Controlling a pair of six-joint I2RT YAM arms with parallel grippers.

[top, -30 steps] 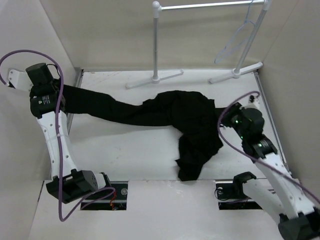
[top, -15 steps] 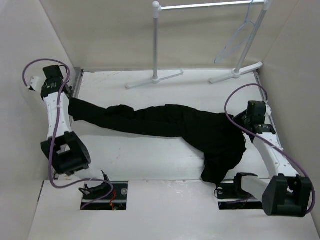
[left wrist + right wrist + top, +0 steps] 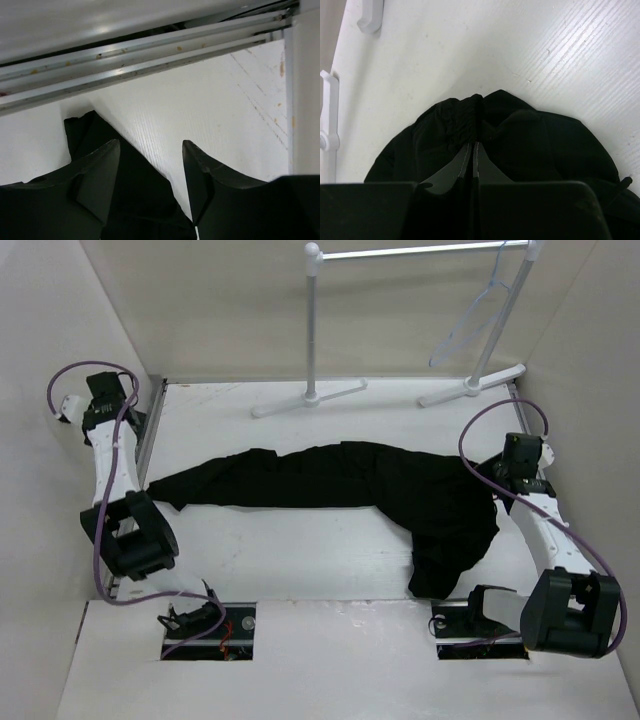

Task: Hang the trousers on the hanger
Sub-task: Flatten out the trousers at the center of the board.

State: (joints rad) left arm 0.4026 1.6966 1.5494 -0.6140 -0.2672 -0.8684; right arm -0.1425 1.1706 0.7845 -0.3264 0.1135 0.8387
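Note:
The black trousers (image 3: 340, 478) lie stretched across the table from left to right, with one end drooping toward the near edge at the right. My right gripper (image 3: 473, 145) is shut on gathered fabric at their right end, also seen in the top view (image 3: 497, 476). My left gripper (image 3: 151, 145) stands open over the trouser leg's end (image 3: 90, 135), which lies loose on the table beside the left rail. The pale hanger (image 3: 476, 318) hangs from the rack's rail at the back right, far from both grippers.
A white rack (image 3: 313, 330) with T-shaped feet (image 3: 470, 386) stands along the back of the table. A metal rail (image 3: 150, 55) runs along the table's left edge. White walls close in the left, back and right sides.
My left gripper has opened and let go of the trouser leg, which dropped flat onto the table. My right gripper pulled the other end further right, stretching the trousers out.

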